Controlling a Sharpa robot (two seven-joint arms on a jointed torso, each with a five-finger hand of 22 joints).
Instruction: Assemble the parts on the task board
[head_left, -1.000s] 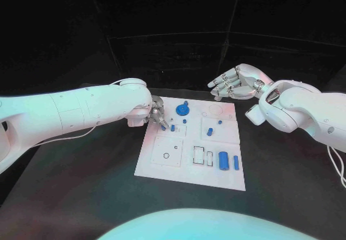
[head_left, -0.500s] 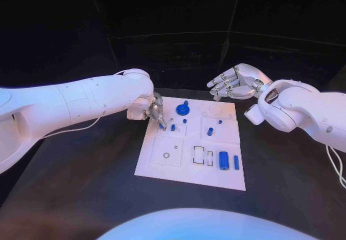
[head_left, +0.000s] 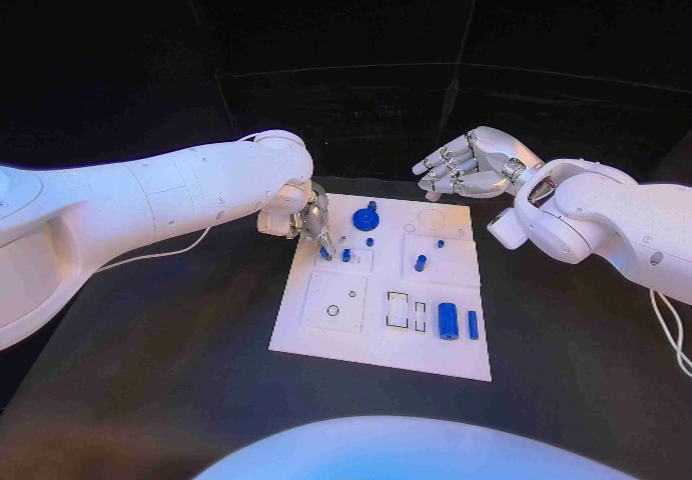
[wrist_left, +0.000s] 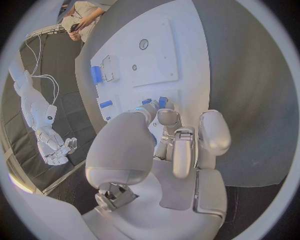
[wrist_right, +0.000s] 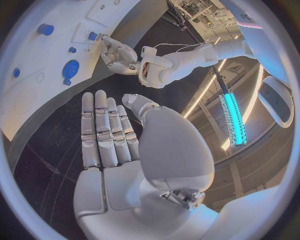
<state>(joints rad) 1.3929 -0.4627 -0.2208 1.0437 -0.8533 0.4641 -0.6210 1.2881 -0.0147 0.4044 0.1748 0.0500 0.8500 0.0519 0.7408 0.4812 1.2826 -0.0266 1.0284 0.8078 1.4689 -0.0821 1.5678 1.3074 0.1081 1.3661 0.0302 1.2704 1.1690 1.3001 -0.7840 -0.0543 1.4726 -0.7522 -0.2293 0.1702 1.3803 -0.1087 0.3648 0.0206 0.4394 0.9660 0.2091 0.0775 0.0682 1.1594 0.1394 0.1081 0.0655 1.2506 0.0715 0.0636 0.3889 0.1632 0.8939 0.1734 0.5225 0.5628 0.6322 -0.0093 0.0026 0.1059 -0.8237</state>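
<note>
Head view: left robot hand (head_left: 309, 222) fingertips down at task board (head_left: 378, 340); right robot hand (head_left: 469, 160) raised, spread.

In the head view the left hand (head_left: 310, 222) is largely hidden behind its own forearm, so only its fingertips (head_left: 323, 246) show at the task board (head_left: 387, 345)'s far-left region. Those fingertips most likely pinch the small blue part (head_left: 345, 256) just beside them. In the left wrist view the hand's own fingers (wrist_left: 182, 145) partly cover the blue pieces beneath them. The faint round recesses (head_left: 433, 220) near the right hand (head_left: 469, 160) can be made out.
</note>
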